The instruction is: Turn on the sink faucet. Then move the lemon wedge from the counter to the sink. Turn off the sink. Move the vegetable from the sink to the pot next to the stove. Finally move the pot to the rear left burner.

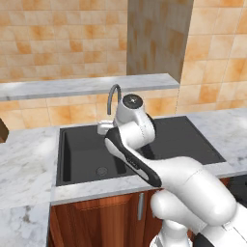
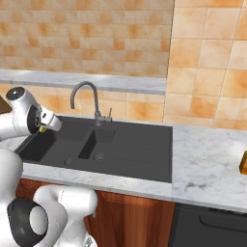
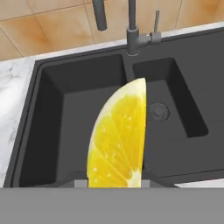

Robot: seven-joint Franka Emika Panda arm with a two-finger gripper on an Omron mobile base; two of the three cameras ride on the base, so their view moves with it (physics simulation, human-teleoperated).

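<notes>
One two-finger gripper (image 2: pixel 48 126) clamps one bright yellow lemon wedge (image 3: pixel 118 138) above one matte black double-basin sink (image 3: pixel 78 78) with two basins, beside one dark gooseneck faucet (image 2: pixel 86 100).

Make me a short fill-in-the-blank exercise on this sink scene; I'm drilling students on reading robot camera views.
1. The gripper is shut on a yellow ____ wedge.
2. The wedge hangs above the black ____, not the counter.
3. The sink has ____ basins.
4. The faucet has a small side ____ beside its base.

Missing words: lemon; sink; two; lever
</notes>
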